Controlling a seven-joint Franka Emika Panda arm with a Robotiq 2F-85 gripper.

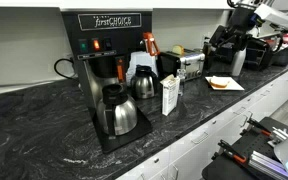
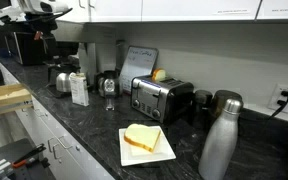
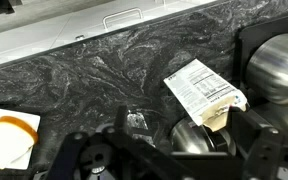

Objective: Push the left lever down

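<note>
The silver four-slot toaster (image 2: 162, 98) stands on the black marble counter and also shows in an exterior view (image 1: 191, 66). Its levers are on the front face, too small to tell their position. My gripper (image 1: 229, 38) hangs high above the counter, apart from the toaster. In the wrist view the gripper (image 3: 169, 150) is open and empty. It looks down on a milk carton (image 3: 204, 90) and a steel jug (image 3: 196, 135). The toaster is out of the wrist view.
A coffee maker (image 1: 104, 70) with a carafe (image 1: 118, 112) stands on the counter. A carton (image 1: 170, 95), a glass (image 2: 108, 86), a plate with toast (image 2: 144, 142) and a steel bottle (image 2: 219, 140) are nearby. A drawer (image 2: 6, 97) is pulled open.
</note>
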